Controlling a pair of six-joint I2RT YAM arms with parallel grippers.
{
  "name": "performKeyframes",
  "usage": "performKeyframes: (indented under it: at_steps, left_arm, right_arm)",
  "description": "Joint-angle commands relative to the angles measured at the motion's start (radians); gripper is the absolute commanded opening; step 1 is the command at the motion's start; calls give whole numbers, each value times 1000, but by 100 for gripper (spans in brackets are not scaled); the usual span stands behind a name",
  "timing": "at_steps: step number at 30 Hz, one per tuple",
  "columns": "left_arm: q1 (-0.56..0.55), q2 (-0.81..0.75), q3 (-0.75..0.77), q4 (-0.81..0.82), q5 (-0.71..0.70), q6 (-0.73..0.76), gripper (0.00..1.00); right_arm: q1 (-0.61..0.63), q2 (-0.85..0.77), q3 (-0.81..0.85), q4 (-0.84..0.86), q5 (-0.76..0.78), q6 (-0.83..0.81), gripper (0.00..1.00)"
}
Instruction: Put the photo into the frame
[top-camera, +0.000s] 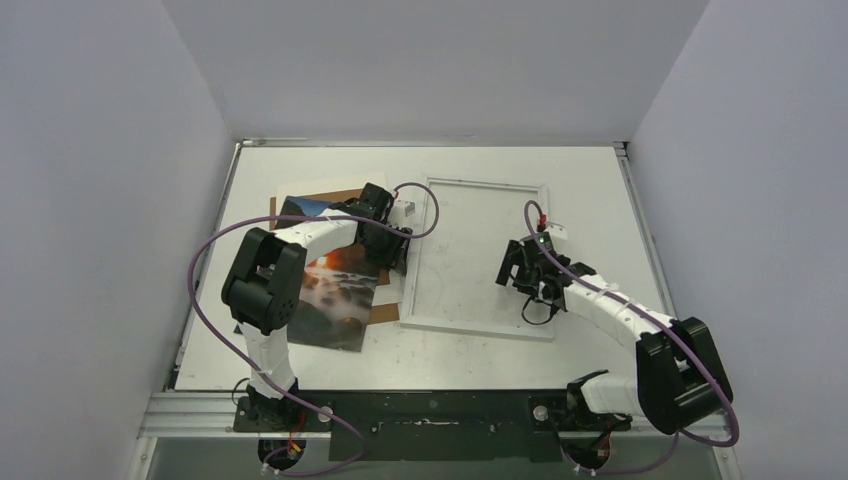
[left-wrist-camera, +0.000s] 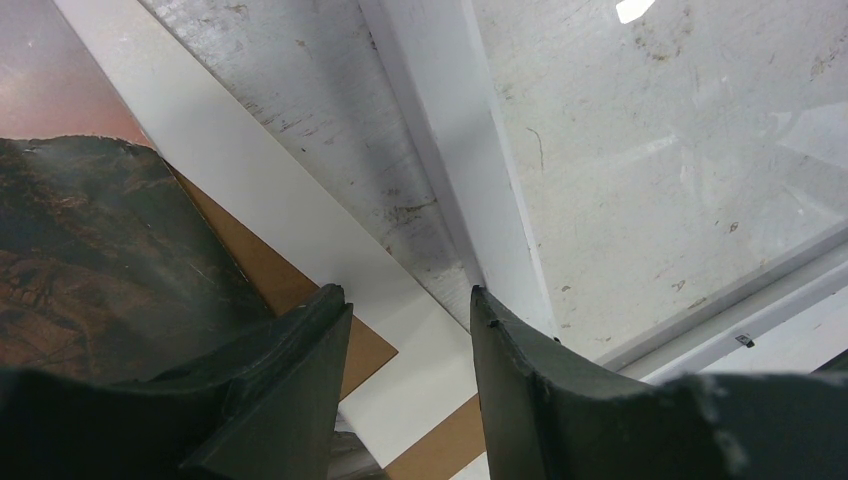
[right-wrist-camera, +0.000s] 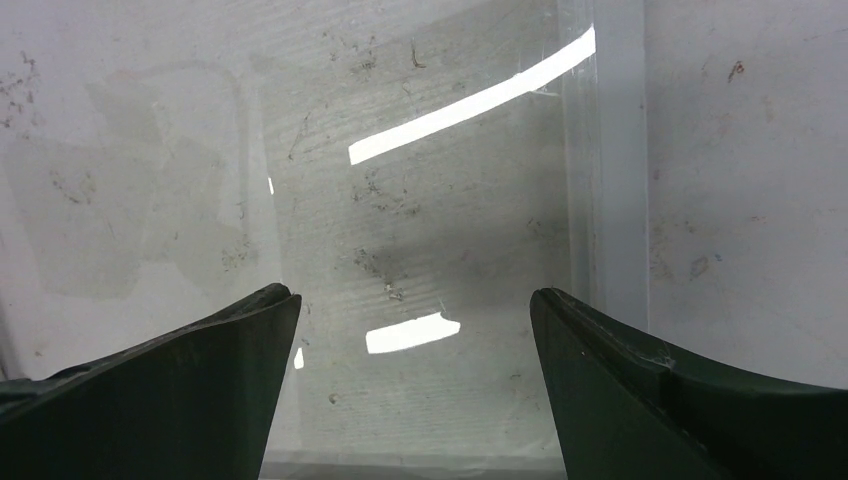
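Photo (top-camera: 335, 285) flat on brown board (top-camera: 345, 196), at the desk's (top-camera: 600, 200) 9 o'clock side. Frame (top-camera: 487, 184) at centre, just beside, 3 o'clock of photo. Left hand (left-wrist-camera: 408, 305) half-spread, released, over board's edge. Right hand (right-wrist-camera: 415, 296) wide, released, above frame glass.

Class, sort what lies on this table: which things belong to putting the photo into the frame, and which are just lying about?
Belong to the job:
- thin sunset landscape photo print
- large white rectangular picture frame

- plain brown backing board, under the print
- pale flat strip, lying across that board

Just lying about:
- nothing
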Motion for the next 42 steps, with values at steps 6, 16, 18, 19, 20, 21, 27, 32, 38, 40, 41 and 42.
performKeyframes:
  at_steps: [6, 16, 18, 19, 20, 21, 27, 32, 38, 40, 41, 42]
  left_arm:
    - [1, -1, 22, 29, 39, -10, 46]
    - [1, 1, 20, 30, 43, -10, 46]
    - [1, 1, 20, 30, 43, -10, 46]
    - [0, 1, 20, 30, 43, -10, 46]
    - [1, 0, 20, 31, 43, -10, 46]
    - [1, 0, 19, 31, 43, -11, 46]
    - [1, 3, 20, 33, 43, -13, 46]
    - [0, 7, 21, 37, 45, -17, 46]
    - [-3, 10, 13, 43, 45, -18, 46]
    - [-4, 10, 13, 43, 44, -17, 46]
    - [-3, 10, 14, 43, 43, -17, 46]
    - [-3, 10, 15, 42, 44, -17, 46]
  right_arm:
    - [-136, -101, 105, -107, -71, -70, 90]
    - [-157, -66, 13, -41, -123, -54, 90]
    - [-157, -54, 6, -37, -124, -53, 90]
    - [-157, -52, 3, -34, -123, -53, 90]
    - [-157, -50, -2, -30, -137, -50, 90]
    - [-157, -48, -7, -27, -150, -48, 90]
    - [-154, -49, -30, -9, -173, -34, 90]
    - [-138, -52, -42, 8, -189, -12, 90]
    - [-111, -40, -42, 17, -186, 2, 90]
    - [-105, -34, -46, 22, -186, 7, 89]
    - [-102, -30, -46, 25, -185, 10, 89]
    - [-100, -27, -47, 28, -185, 12, 89]
